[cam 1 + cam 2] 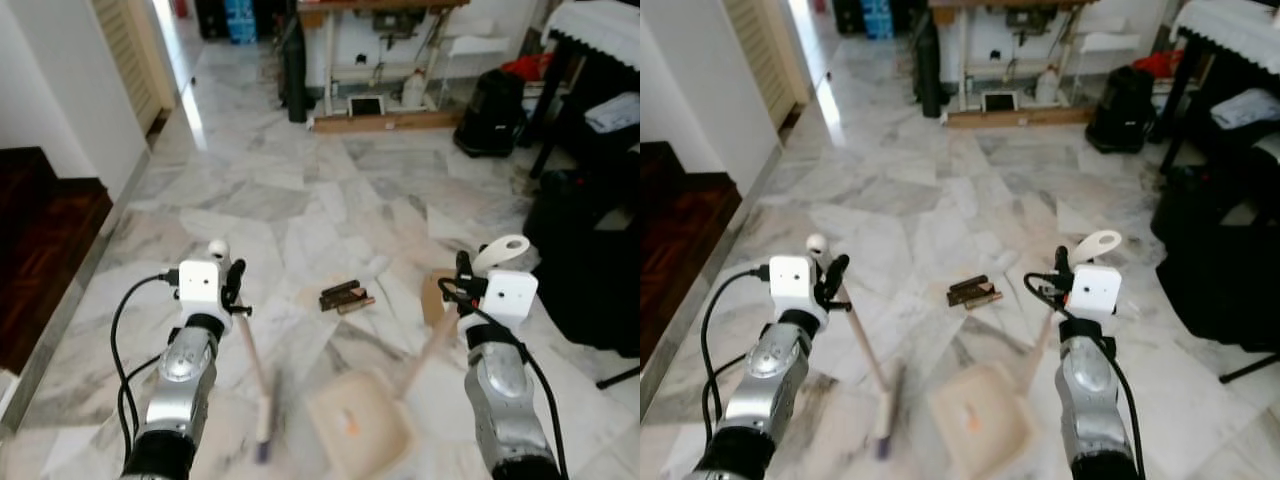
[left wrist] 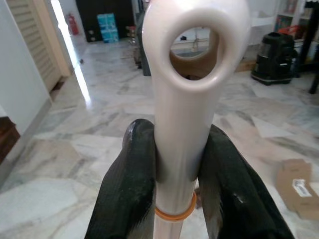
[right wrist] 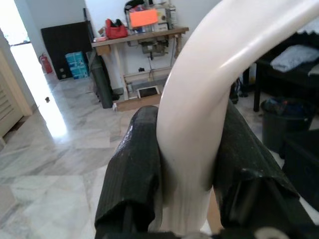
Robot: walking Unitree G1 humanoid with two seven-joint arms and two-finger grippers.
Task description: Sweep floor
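My left gripper (image 1: 230,284) is shut on the cream handle of a broom (image 1: 252,360), just below its looped end (image 2: 192,55). The black fingers (image 2: 130,184) press on both sides of the handle, and the brush head (image 1: 264,432) rests on the marble floor between my arms. My right gripper (image 1: 464,282) is shut on the curved cream handle (image 3: 199,114) of a beige dustpan (image 1: 358,422), whose pan lies flat on the floor. Dark brown debris (image 1: 346,297) lies ahead of the pan, with a piece of cardboard (image 1: 435,296) to its right.
A dark wooden step (image 1: 45,250) and a white wall border the left. Black furniture (image 1: 590,260) stands close on the right. At the back are a work table (image 1: 380,60) and a black bag (image 1: 490,112). Marble floor (image 1: 300,190) stretches ahead.
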